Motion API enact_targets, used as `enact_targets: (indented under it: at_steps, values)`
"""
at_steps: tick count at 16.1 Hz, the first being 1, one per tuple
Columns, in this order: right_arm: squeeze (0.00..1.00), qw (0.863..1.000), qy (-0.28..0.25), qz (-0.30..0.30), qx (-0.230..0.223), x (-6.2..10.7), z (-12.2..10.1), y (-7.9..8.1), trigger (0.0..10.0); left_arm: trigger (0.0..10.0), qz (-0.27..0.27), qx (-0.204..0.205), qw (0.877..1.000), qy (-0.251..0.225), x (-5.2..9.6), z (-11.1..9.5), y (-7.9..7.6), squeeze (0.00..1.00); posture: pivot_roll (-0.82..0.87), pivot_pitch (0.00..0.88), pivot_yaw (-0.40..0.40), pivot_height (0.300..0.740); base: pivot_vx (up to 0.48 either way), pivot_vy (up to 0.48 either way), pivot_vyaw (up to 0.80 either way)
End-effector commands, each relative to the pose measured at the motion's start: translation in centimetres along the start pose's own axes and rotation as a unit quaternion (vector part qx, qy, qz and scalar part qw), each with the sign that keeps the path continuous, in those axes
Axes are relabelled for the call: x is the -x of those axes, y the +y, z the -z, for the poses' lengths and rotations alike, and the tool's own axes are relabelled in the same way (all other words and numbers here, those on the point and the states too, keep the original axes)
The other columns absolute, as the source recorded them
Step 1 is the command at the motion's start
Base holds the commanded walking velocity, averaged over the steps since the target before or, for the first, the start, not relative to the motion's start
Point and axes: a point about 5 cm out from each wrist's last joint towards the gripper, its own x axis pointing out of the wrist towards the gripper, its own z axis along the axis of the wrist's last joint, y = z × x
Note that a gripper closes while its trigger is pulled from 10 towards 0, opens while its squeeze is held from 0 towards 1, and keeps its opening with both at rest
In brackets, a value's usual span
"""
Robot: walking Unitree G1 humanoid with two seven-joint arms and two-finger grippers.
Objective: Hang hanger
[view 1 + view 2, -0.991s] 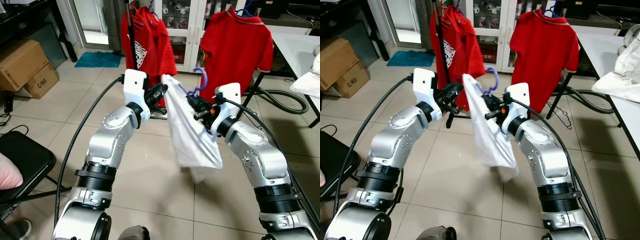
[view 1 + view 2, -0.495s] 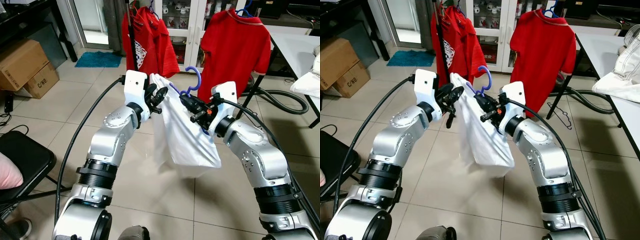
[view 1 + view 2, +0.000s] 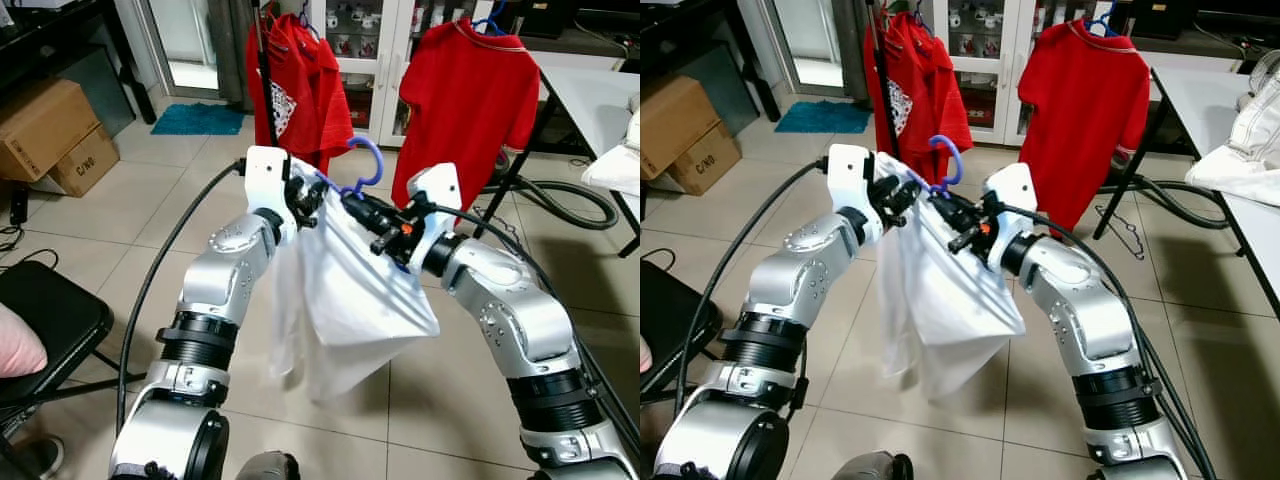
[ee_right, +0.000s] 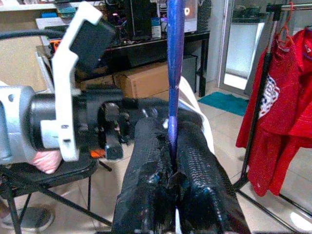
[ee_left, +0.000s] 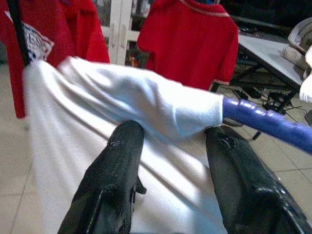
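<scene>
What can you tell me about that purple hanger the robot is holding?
The hanger looks like purple-blue plastic with a curved hook pointing up. A white garment is draped over it and hangs down, hiding most of its arms. The right gripper is clamped on its neck; the left gripper straddles one cloth-covered arm, fingers apart.

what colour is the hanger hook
Purple-blue; the hanger hook shows best in the left eye view.
</scene>
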Motion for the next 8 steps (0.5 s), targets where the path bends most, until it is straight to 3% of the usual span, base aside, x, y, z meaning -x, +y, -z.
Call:
enact_targets:
  at_steps: [1, 5, 6, 7, 8]
  values:
    - [0.0, 1.0, -0.022, -0.017, 0.015, 0.01, -1.08, 0.53, 10.0, 10.0, 0.001, 0.012, 1.0, 0.008, -0.23, -0.13, 0.0, 0.0, -0.04, 0.0, 0.077, 0.74, 0.0, 0.0, 0.0]
    - [0.0, 0.999, -0.025, -0.034, 0.018, 0.02, -1.23, 1.02, 10.0, 10.0, -0.004, 0.021, 1.0, 0.018, -0.33, 0.23, 0.41, 0.0, -0.04, 0.0, 0.08, 0.74, 0.0, 0.0, 0.0]
    - [0.0, 0.999, -0.025, -0.033, 0.018, 0.03, -1.22, 1.0, 10.0, 8.3, -0.003, 0.021, 1.0, 0.02, -0.34, 0.22, 0.4, 0.0, -0.03, 0.0, 0.081, 0.74, 0.0, 0.0, 0.0]
    - [0.0, 0.999, -0.025, -0.03, 0.017, 0.03, -1.23, 0.97, 10.0, 1.1, -0.002, 0.02, 1.0, 0.022, -0.35, 0.22, 0.31, 0.0, -0.04, 0.0, 0.082, 0.74, 0.0, 0.0, 0.0]
    - [0.0, 0.999, -0.026, -0.03, 0.017, 0.04, -1.23, 0.96, 10.0, 1.1, -0.002, 0.021, 1.0, 0.022, -0.37, 0.23, 0.28, 0.0, -0.04, 0.0, 0.082, 0.74, 0.0, 0.0, 0.0]
